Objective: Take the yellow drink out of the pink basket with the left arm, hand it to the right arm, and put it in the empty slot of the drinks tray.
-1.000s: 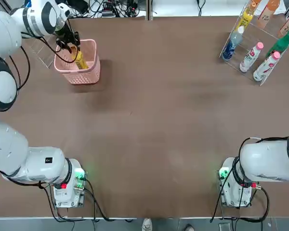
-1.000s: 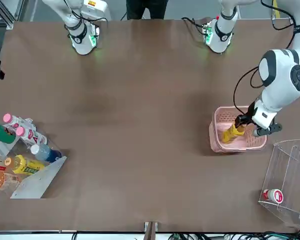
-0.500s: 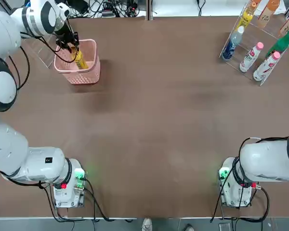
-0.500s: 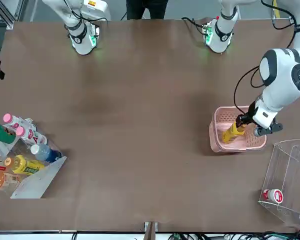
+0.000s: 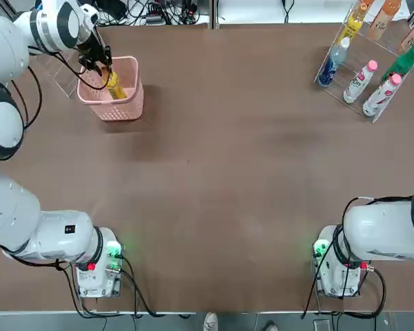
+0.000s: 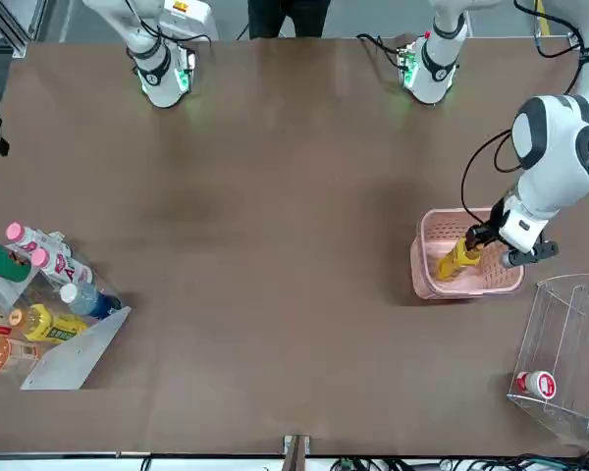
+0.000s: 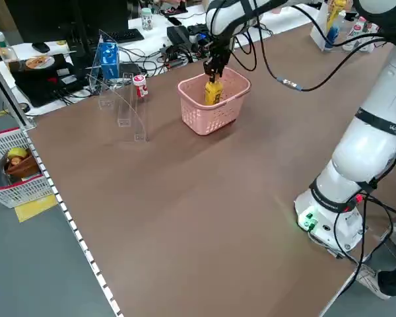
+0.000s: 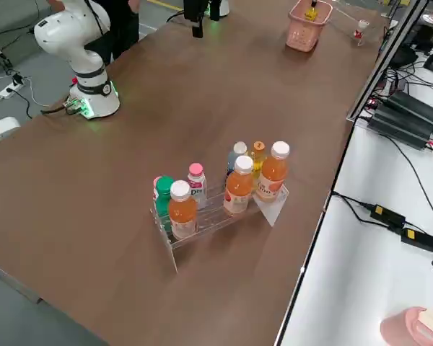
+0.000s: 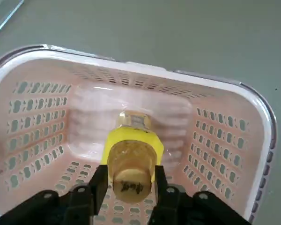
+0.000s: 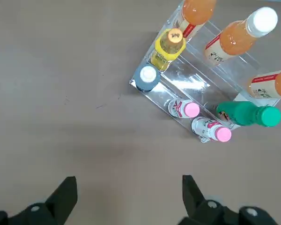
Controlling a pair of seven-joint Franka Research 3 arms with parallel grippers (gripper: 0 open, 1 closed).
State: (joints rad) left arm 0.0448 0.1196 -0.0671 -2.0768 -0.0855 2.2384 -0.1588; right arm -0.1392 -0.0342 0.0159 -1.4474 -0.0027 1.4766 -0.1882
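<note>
The yellow drink (image 9: 131, 154) leans tilted inside the pink basket (image 5: 127, 107) at the far left of the table, its cap pointing up. My left gripper (image 9: 130, 180) reaches down into the basket, closing on the yellow drink with one finger on each side of the cap. From across the table the drink (image 6: 458, 260) slants up out of the basket (image 6: 437, 285) to the left gripper (image 6: 486, 245). My right gripper (image 10: 129, 185) hangs open and empty, high over the table short of the drinks tray (image 10: 182, 86), which holds several bottles.
The drinks tray (image 5: 362, 69) stands at the far right corner. A clear acrylic stand (image 6: 560, 363) with a small red-capped bottle sits just beyond the basket on the left. A white basket (image 7: 20, 172) sits off the table. Both arm bases are at the near edge.
The left gripper's fingers have drawn in around the yellow drink's cap, and the gripper has shifted slightly toward the table's left edge. The right arm has not moved.
</note>
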